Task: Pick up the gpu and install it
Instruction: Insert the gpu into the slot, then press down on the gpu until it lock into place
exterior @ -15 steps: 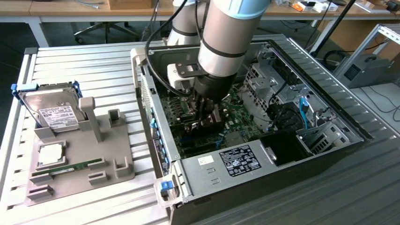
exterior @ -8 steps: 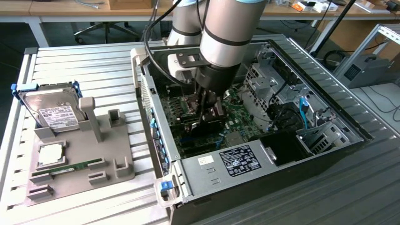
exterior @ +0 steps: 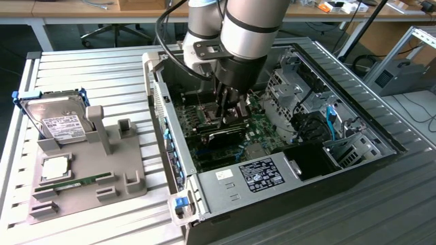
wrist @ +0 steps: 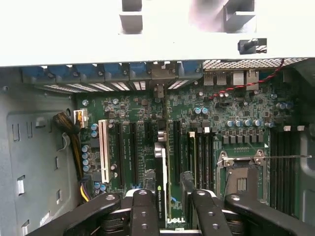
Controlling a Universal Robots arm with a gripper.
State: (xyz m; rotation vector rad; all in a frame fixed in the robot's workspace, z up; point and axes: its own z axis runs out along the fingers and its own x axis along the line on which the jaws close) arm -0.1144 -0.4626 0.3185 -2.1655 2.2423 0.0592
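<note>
Fingers (wrist: 167, 206) clamped on gpu (wrist: 161, 187), inside computer case (exterior: 354, 97) on slatted table (exterior: 89, 66).

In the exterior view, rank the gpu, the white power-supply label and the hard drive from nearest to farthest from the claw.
1. gpu: in the case, at the claw.
2. power-supply label: case's near end.
3. hard drive: on the grey holder, the exterior view's left.

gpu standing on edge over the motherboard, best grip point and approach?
Pinch the gpu across its two flat faces at the free top edge, coming straight down from above the open case. It stands on edge, thin, over the motherboard; the gripper holds it just so.
</note>
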